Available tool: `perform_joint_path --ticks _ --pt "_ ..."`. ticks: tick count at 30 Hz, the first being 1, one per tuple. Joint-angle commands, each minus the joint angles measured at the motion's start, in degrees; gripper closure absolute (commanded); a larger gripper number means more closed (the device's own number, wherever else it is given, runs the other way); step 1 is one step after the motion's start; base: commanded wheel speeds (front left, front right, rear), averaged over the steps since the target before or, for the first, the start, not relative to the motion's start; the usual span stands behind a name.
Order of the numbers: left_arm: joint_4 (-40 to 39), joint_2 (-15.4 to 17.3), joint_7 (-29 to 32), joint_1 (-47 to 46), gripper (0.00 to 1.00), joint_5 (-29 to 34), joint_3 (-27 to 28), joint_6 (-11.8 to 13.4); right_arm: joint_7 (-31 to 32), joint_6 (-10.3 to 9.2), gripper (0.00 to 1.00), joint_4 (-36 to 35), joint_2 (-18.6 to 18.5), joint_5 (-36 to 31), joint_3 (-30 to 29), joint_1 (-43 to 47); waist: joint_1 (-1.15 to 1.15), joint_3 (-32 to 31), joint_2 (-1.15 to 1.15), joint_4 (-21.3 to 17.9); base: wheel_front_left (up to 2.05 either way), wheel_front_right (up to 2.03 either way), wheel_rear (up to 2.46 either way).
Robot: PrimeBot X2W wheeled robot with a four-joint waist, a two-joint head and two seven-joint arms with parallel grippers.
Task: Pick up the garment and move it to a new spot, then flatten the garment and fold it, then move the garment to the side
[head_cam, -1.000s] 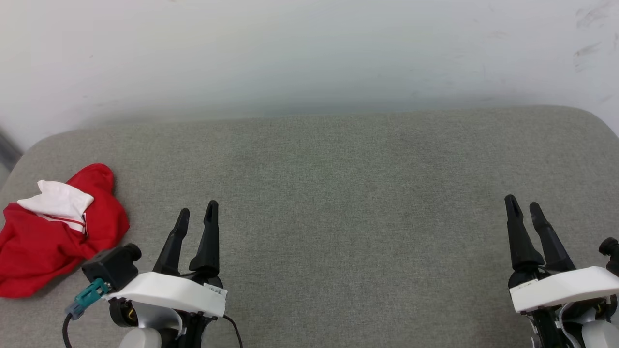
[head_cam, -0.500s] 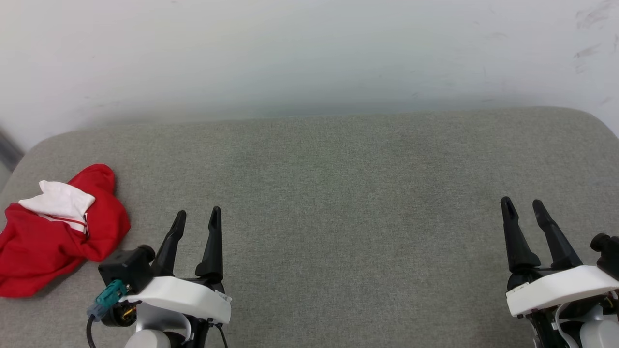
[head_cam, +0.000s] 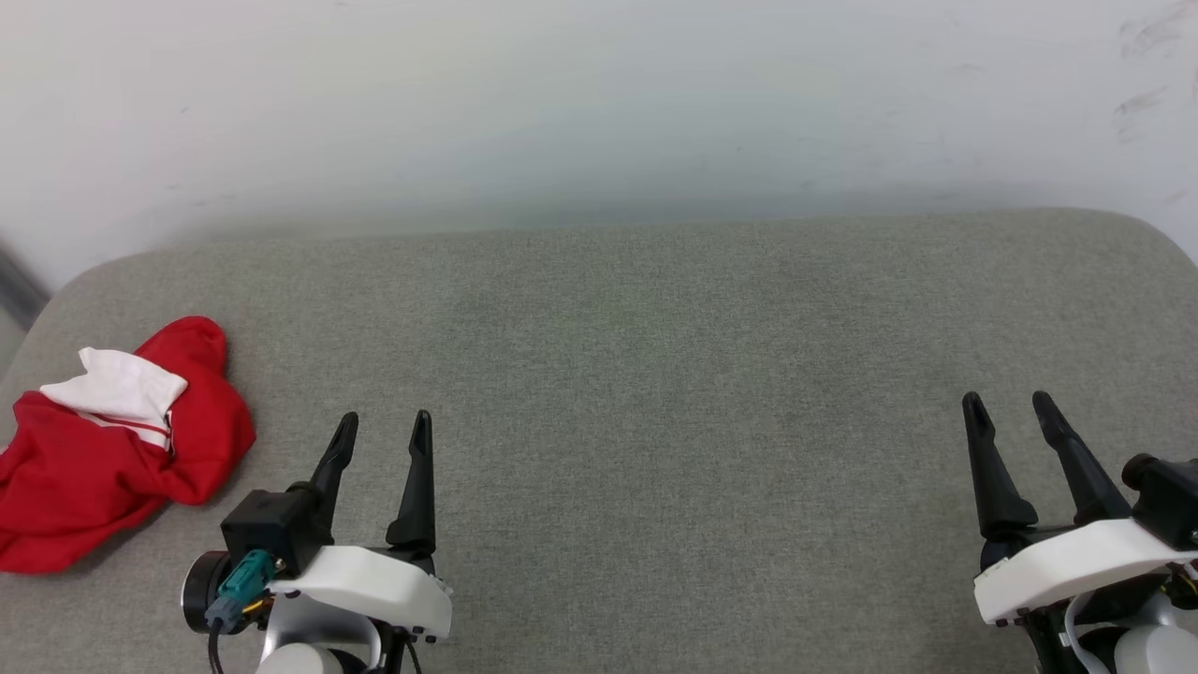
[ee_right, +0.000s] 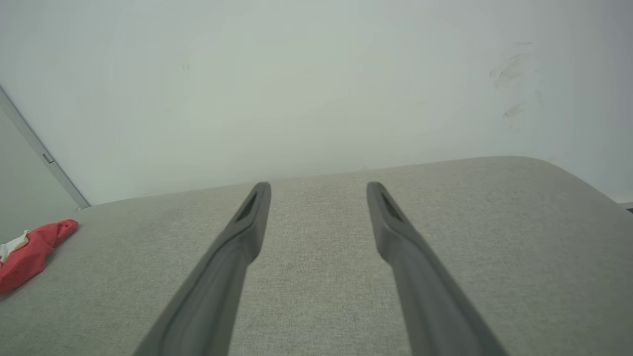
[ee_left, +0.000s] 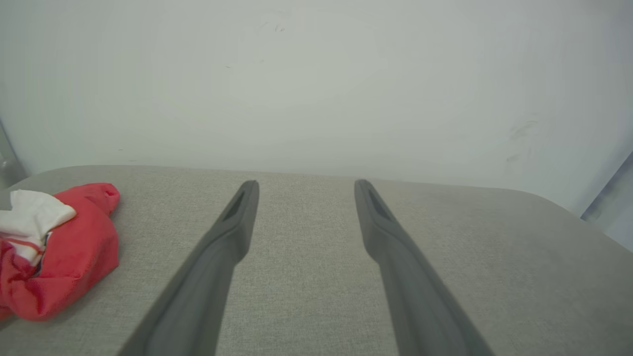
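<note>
The left gripper (head_cam: 386, 417) is released, its fingers spread and empty, at the near left of the grey padded surface (head_cam: 655, 356). The right gripper (head_cam: 1005, 398), also spread and empty, is at the near right. The garment (head_cam: 94, 468) lies crumpled at the surface's left edge, near the left gripper but apart from it, with a white sleeve on top. Only bare fabric separates them. A scuffed white wall (head_cam: 562, 112) rises behind.

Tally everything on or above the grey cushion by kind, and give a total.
Garments: 1, the garment, red and white, lying crumpled at the robot's far left.
Grippers: 2, the left gripper and the right gripper, both open and empty.
Total: 3
</note>
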Motion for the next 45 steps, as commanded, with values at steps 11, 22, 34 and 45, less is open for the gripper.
perform_joint_path --ticks 11,22,34,45 --pt "0.23 0.03 -1.71 -0.58 0.0 5.0 -0.41 0.59 0.22 0.0 0.0 -1.33 1.04 -5.99 -0.77 0.28 0.0 0.38 0.0 0.05 0.0 0.0 0.0" --pt "0.55 -1.35 -2.89 -0.32 0.0 8.37 0.83 -0.95 -0.11 -0.01 0.0 -1.61 1.5 -8.49 -1.0 0.33 0.0 1.0 0.0 0.15 0.0 0.0 0.0" --pt "1.17 -2.91 -4.12 0.06 0.0 12.89 2.66 -2.93 -0.54 -0.01 0.0 -2.52 2.22 -11.79 -1.57 0.54 0.0 1.39 0.0 0.45 0.0 0.0 0.0" --pt "1.67 -4.13 -4.7 0.24 0.0 15.05 4.37 -4.47 -1.09 -0.01 0.0 -2.28 2.49 -12.43 -1.92 0.42 0.0 1.44 0.0 0.98 0.0 0.0 0.0"
